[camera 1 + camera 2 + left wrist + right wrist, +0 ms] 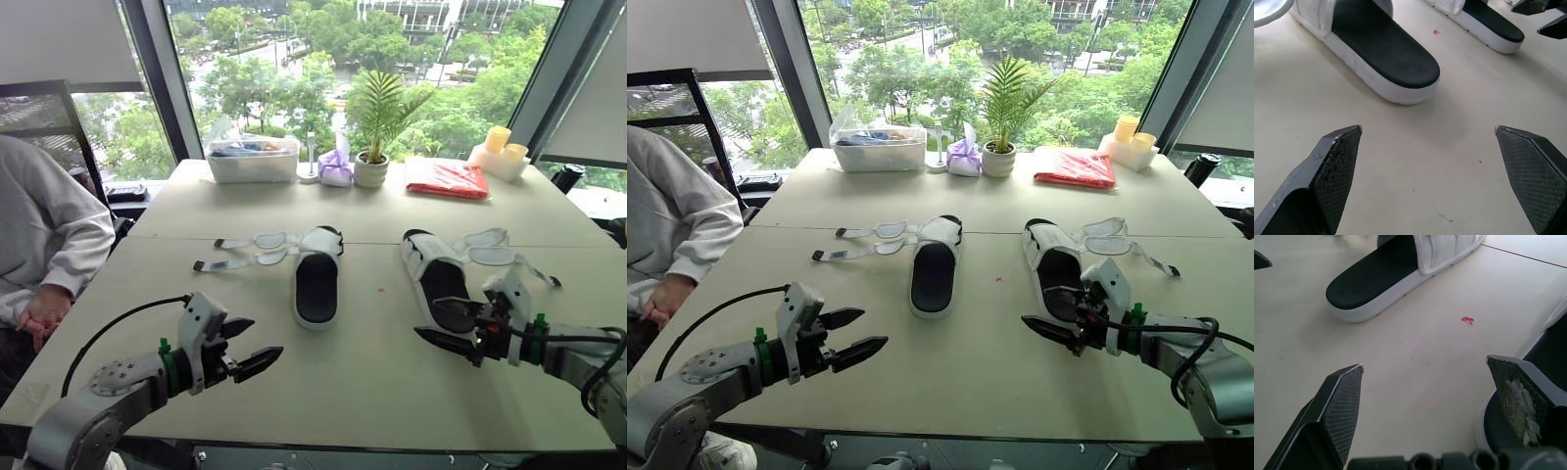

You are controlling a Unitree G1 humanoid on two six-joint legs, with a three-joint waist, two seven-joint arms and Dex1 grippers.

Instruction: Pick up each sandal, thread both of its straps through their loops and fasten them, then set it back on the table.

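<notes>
Two sandals lie flat near the middle of the table [353, 392], side by side and apart, each with its black footbed toward the near edge and its white band toward the far edge; the left sandal [316, 277] has both straps [250, 250] undone and spread flat toward the left edge; the right sandal [439, 279] has its straps [498, 250] undone too, spread toward the right edge; a small red speck [1467, 320] sits on the table between the two.

The left gripper [265, 338] hangs over the table near the near edge, its fingers spread wide and holding nothing, pointing toward the left sandal but apart from it; the right gripper [428, 317] is also spread wide and empty, just beside the near end of the right sandal; whether a finger touches the sole cannot be told.

Along the far edge stand a clear plastic box [254, 159], a small purple bag [336, 168], a potted plant [372, 168], a red packet [448, 179] and, at the far right corner, two yellow cups [504, 146]; a person in a grey sleeve [54, 235] sits at the left edge.
</notes>
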